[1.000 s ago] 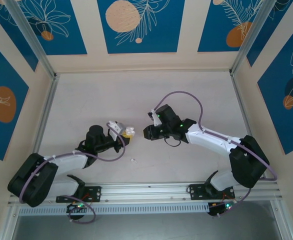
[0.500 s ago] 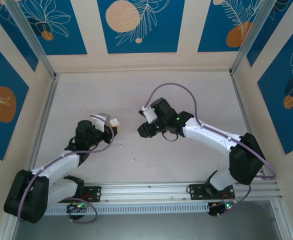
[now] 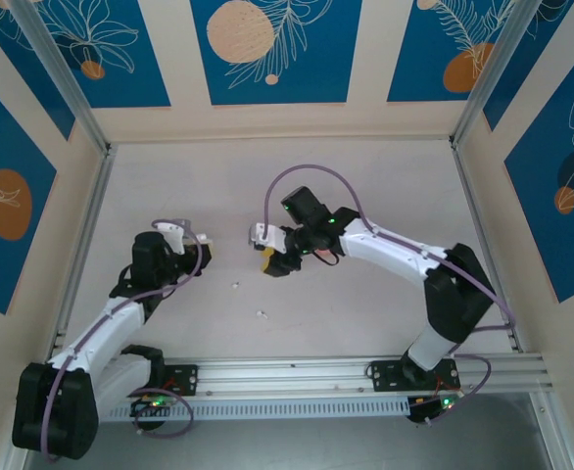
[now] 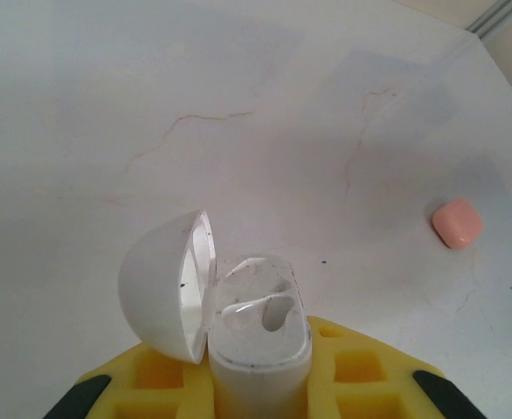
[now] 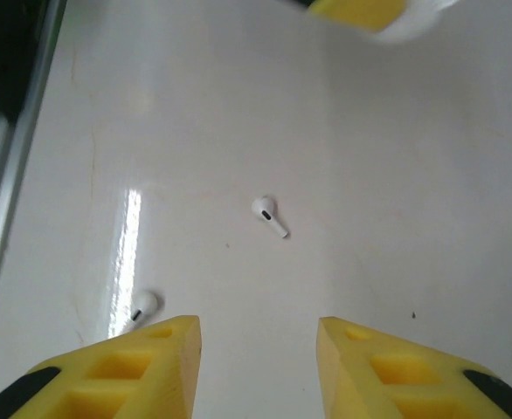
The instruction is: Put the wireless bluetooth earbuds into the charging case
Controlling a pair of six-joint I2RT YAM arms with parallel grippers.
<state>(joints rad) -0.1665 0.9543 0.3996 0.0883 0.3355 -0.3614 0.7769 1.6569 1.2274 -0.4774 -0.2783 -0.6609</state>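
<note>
My left gripper point(image 4: 260, 371) is shut on the white charging case point(image 4: 258, 336), which stands upright between the yellow pads with its lid swung open to the left. An earbud socket shows inside the case. In the top view the left gripper point(image 3: 184, 239) is at the table's left. My right gripper point(image 3: 264, 250) hovers near the middle with its jaws open and nothing between them. Two white earbuds lie on the table, one point(image 5: 269, 216) ahead of the right gripper point(image 5: 258, 327) and one point(image 5: 142, 305) beside its left finger. In the top view these earbuds are specks point(image 3: 235, 286) point(image 3: 261, 314).
A small salmon-pink rounded case point(image 4: 457, 223) lies on the table to the right, beyond the held case. A metal rail point(image 3: 297, 372) runs along the near edge. Patterned walls point(image 3: 267, 49) enclose the pale table point(image 3: 365, 186).
The left arm has swung left and back, carrying the open case. The right gripper has moved left over the table's middle, and its jaws have spread wider.
</note>
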